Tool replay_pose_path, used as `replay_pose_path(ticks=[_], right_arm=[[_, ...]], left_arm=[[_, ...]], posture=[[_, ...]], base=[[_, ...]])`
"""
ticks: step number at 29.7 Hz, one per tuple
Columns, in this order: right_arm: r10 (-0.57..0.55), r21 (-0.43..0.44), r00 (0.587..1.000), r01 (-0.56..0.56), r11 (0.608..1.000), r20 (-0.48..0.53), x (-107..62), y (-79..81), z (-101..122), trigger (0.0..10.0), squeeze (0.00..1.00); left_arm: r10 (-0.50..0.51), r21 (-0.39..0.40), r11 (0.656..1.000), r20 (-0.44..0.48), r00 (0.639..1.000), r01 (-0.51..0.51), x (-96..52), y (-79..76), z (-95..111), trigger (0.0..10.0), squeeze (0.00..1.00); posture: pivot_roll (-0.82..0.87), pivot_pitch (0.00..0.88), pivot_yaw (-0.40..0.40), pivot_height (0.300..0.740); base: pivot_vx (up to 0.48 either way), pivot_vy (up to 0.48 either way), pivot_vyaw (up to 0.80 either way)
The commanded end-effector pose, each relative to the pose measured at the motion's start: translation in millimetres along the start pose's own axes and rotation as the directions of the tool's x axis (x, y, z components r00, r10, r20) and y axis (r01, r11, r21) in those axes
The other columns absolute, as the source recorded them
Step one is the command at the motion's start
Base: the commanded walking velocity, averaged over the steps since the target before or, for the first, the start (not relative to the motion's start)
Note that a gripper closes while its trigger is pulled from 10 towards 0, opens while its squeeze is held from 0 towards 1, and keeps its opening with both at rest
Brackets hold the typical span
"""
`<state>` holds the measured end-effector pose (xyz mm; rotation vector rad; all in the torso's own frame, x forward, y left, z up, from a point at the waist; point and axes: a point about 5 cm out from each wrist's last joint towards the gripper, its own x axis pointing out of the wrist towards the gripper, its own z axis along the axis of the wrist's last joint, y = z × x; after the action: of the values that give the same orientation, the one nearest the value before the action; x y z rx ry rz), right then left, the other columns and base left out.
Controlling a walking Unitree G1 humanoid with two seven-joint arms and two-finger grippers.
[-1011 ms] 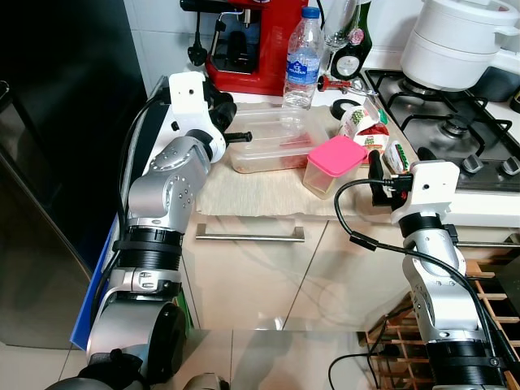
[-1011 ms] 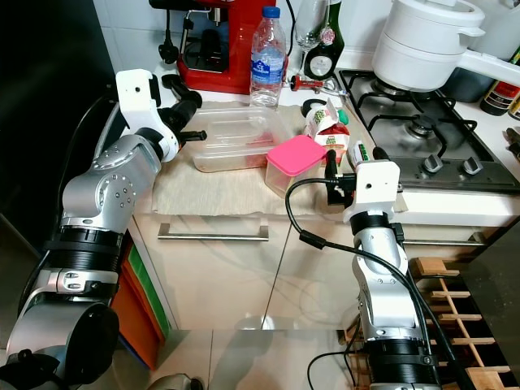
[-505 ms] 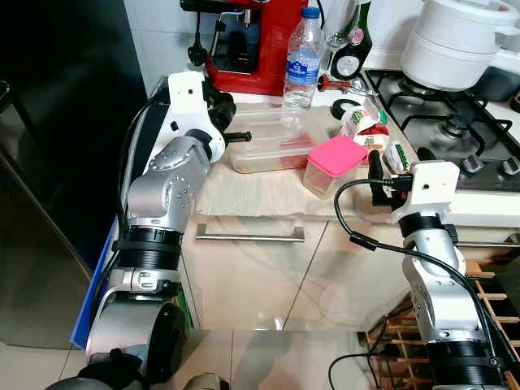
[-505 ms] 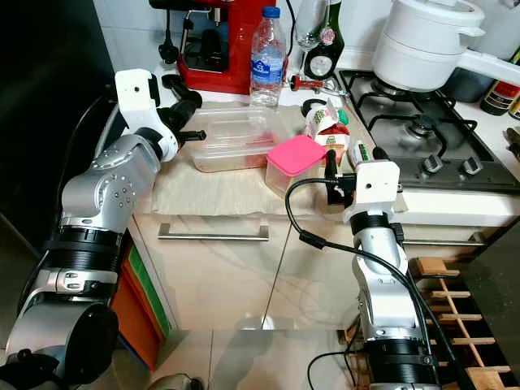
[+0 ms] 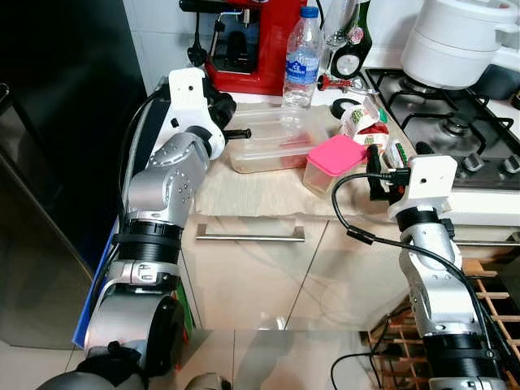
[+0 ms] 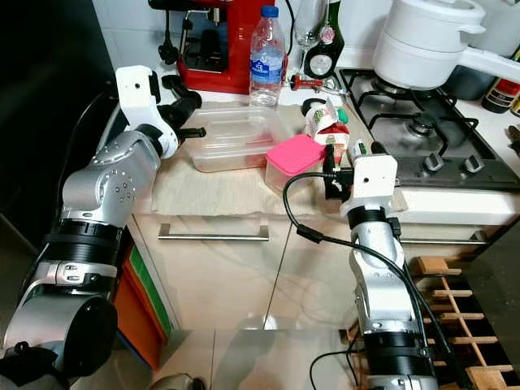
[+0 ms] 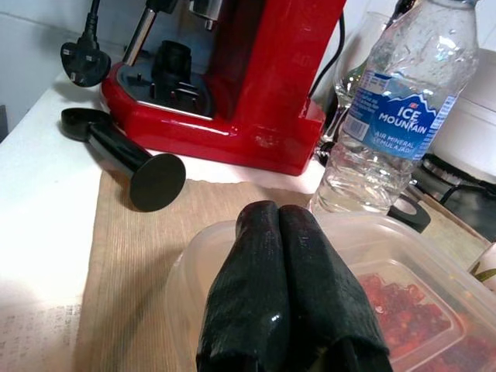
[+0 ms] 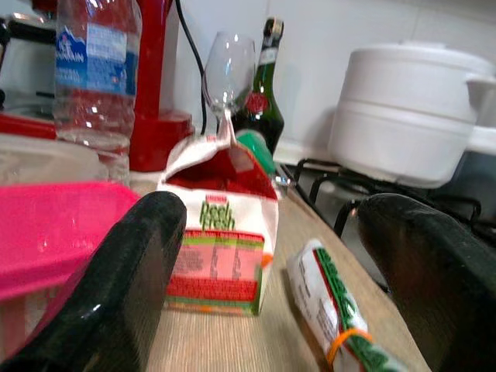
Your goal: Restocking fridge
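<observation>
A clear plastic container (image 5: 272,143) with red food inside lies on a beige mat on the counter. My left gripper (image 5: 237,133) is shut, its fingers (image 7: 287,287) pressed together over the container's left rim (image 7: 232,232) and holding nothing. A pink-lidded tub (image 5: 333,162) stands to the right of the container. My right gripper (image 5: 374,167) is open at the counter's front edge, just right of the tub. Seen between its fingers (image 8: 132,263) are a red and white carton (image 8: 221,232) and a green and white packet (image 8: 325,306). A water bottle (image 5: 302,58) stands behind the container.
A red coffee machine (image 5: 248,36) and its black portafilter (image 7: 128,159) sit at the back left. A wine glass (image 8: 229,74), a dark bottle (image 8: 263,85) and a white pot (image 5: 459,41) on the gas hob (image 5: 455,134) are to the right. The black fridge (image 5: 57,122) stands on the left.
My right gripper has edged slightly forward toward the things on the counter. The left gripper has hardly moved.
</observation>
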<state>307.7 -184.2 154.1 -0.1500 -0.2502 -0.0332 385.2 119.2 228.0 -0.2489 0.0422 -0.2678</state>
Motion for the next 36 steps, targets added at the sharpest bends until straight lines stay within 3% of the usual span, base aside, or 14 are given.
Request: replay_pose_path(ticks=[1,18,36], right_arm=[[-0.004,-0.005,1.000,0.004,1.000,0.021,4.1,-0.5,4.2,10.0,0.00],[-0.005,-0.005,1.000,0.005,1.000,0.014,13.8,-1.0,2.7,10.0,0.00],[-0.003,-0.004,0.999,0.003,1.000,0.032,6.8,2.9,5.8,10.0,0.00]], left_arm=[[-0.010,0.009,1.000,0.017,1.000,0.009,3.0,-2.6,6.8,3.7,0.00],[-0.008,0.008,1.000,0.013,1.000,0.008,11.1,-1.6,8.1,3.7,0.00],[-0.012,0.010,1.000,0.026,1.000,0.012,5.7,1.4,10.3,3.7,0.00]], posture=[[0.10,0.000,0.002,0.740],[0.10,0.000,0.014,0.740],[0.09,0.000,-0.005,0.740]], base=[[0.000,0.000,0.00],[0.000,0.000,0.00],[0.000,0.000,0.00]])
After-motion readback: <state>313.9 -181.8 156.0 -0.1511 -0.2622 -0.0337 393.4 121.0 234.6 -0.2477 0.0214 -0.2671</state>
